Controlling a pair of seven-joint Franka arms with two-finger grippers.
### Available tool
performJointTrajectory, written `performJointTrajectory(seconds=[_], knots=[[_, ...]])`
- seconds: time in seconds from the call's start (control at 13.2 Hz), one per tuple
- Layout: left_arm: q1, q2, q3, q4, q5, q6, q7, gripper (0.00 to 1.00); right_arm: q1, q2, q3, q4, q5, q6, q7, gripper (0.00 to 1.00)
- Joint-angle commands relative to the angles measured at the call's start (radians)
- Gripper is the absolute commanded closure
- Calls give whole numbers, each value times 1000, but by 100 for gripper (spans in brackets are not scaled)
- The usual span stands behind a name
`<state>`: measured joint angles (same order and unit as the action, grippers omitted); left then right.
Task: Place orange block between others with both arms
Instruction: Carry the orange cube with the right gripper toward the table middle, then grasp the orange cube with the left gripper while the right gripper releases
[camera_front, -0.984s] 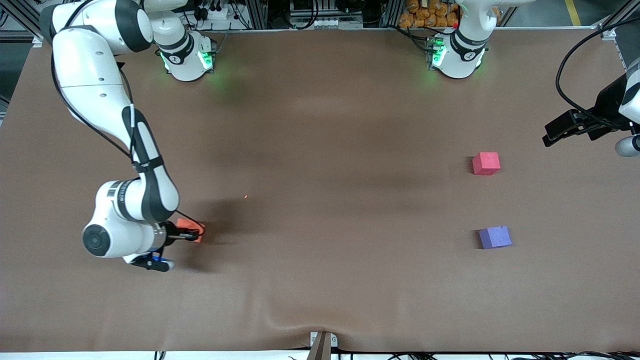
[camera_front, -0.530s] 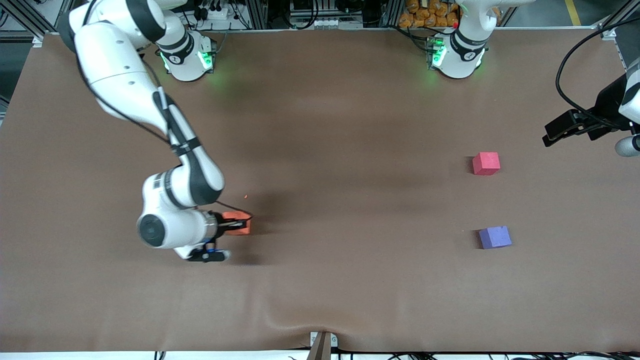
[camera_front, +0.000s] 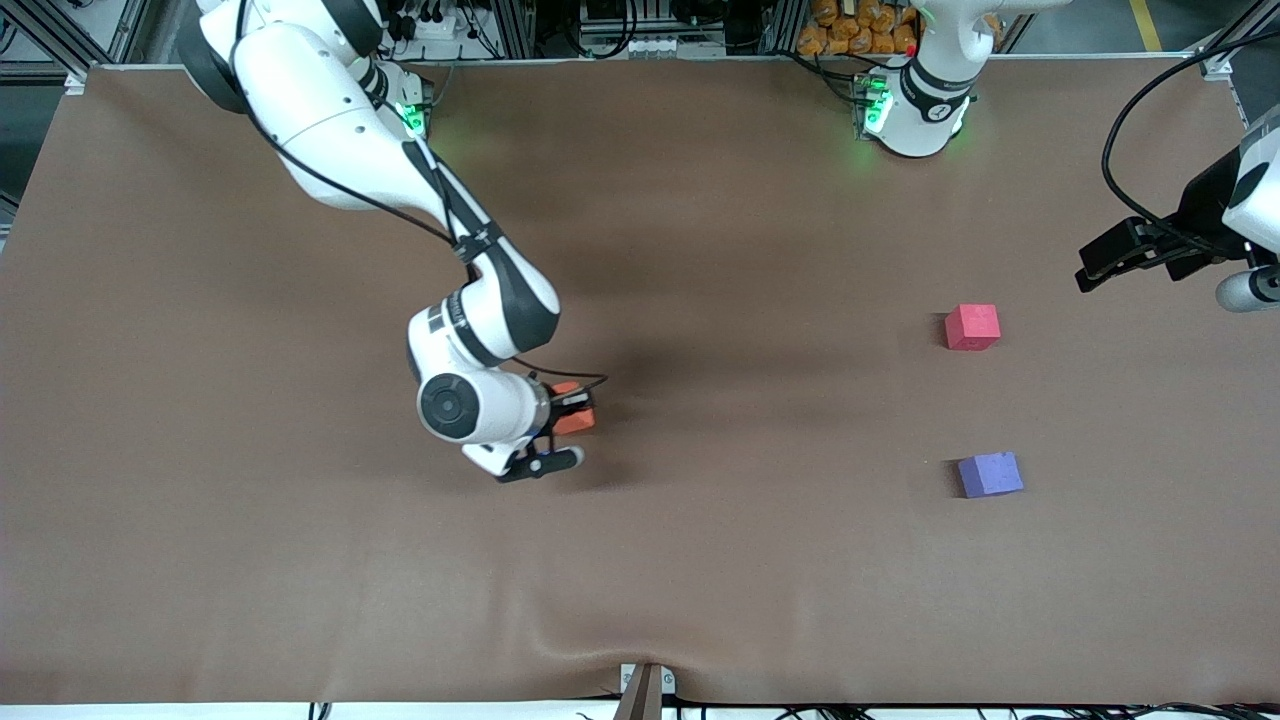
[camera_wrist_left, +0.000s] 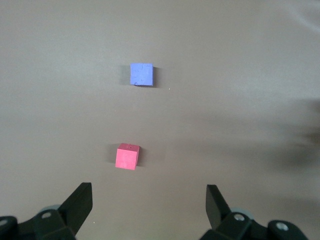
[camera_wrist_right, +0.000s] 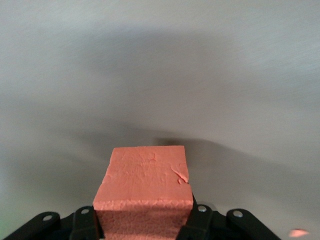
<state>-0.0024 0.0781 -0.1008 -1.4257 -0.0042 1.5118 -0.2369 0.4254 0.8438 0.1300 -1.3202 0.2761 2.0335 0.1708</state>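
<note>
The orange block (camera_front: 574, 421) (camera_wrist_right: 147, 185) hangs just above the table's middle, with my right gripper (camera_front: 577, 409) (camera_wrist_right: 143, 222) shut on its two sides. The pinkish-red cube (camera_front: 972, 327) (camera_wrist_left: 127, 156) and the purple-blue cube (camera_front: 990, 474) (camera_wrist_left: 142, 74) rest on the table toward the left arm's end, the purple-blue one nearer the front camera, with bare table between them. My left gripper (camera_front: 1095, 268) (camera_wrist_left: 148, 193) waits in the air past the pinkish-red cube at that end of the table, open with nothing between its fingers.
The brown table cover (camera_front: 700, 560) has a raised wrinkle near its front edge (camera_front: 560, 645), by a small clamp (camera_front: 642, 688). A black cable (camera_front: 1130, 130) loops above the left arm's wrist. Both green-lit bases (camera_front: 905, 110) stand along the table's back edge.
My right arm has swung from its end of the table toward the middle, carrying the orange block. The left arm has barely shifted and both cubes stay put.
</note>
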Motion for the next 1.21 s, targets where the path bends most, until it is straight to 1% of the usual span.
performJointTrajectory(seconds=[0.0,0.08,0.15,0.23,0.38,0.53,0.61,0.68,0.76,0.83,0.98,1.14], knots=[[-4,8,-3,8,-31,7,-33,0,47,-5,-10,-4,51,5,56,44],[-4,20,-3,8,-64,71,-39,0,74,-5,-10,-4,45,7,132,42],[-7,69,-3,7,-83,117,-50,0,96,-3,-12,-4,41,13,168,41],[-11,112,-5,10,-85,116,-83,0,101,6,-12,-7,43,42,170,40],[-69,178,-14,10,-83,123,-140,0,110,11,-12,-8,41,62,177,39],[-114,247,-16,14,-85,175,-209,0,113,12,-13,-10,38,65,179,29],[-135,274,-16,16,-86,223,-264,0,116,18,-16,-10,38,68,179,25],[-155,302,-16,18,-88,302,-330,0,116,21,-18,-10,38,83,179,21],[-177,333,-16,21,-89,376,-417,0,116,21,-18,-10,38,92,179,11],[-195,362,-17,21,-98,449,-500,0,112,21,-18,-10,40,91,179,5],[-243,422,-16,21,-114,577,-615,0,96,15,-18,-2,46,85,179,0],[-309,486,-13,22,-114,668,-697,0,81,3,-15,1,49,79,180,0]])
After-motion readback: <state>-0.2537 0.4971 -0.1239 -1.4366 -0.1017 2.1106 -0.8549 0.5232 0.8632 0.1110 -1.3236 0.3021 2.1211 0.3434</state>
